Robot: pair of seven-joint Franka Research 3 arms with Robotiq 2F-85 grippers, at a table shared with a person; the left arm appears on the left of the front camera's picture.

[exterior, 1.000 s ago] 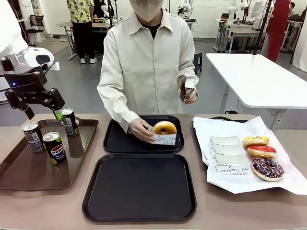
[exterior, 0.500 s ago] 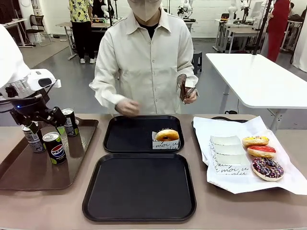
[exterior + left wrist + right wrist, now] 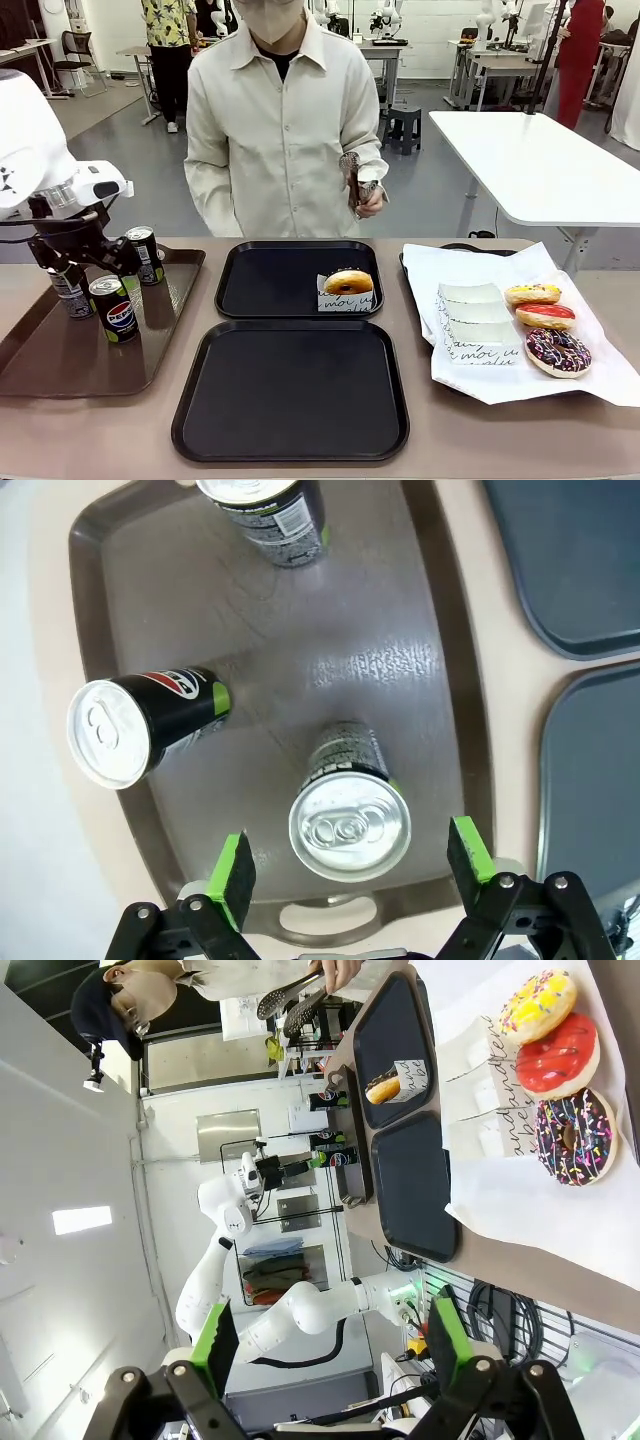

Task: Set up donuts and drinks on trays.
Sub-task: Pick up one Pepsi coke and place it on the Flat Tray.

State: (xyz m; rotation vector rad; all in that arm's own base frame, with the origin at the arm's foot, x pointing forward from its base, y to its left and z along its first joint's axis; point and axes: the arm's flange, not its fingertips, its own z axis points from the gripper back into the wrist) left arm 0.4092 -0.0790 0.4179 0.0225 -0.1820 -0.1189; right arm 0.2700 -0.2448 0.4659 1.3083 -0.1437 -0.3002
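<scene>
Three black drink cans stand on the brown tray (image 3: 30, 365) at the left: a front one (image 3: 113, 308), a left one (image 3: 68, 287) and a far one (image 3: 146, 254). My left gripper (image 3: 95, 272) hangs open just above the front can (image 3: 350, 825), whose silver top lies between the green pads (image 3: 235, 878). A golden donut in a white sleeve (image 3: 347, 284) rests on the far black tray (image 3: 250, 290). The near black tray (image 3: 290, 390) is bare. My right gripper (image 3: 332, 1340) is open, holding nothing, off to the table's side.
Yellow (image 3: 532, 294), red (image 3: 546, 316) and chocolate-sprinkle (image 3: 557, 351) donuts lie on white paper (image 3: 480, 385) at the right, beside spare paper sleeves (image 3: 472, 310). A person stands at the far edge holding tongs (image 3: 352, 180) up at the chest.
The person let go of the sleeved donut on the far tray and drew back upright. My left gripper came down and rightward over the cans.
</scene>
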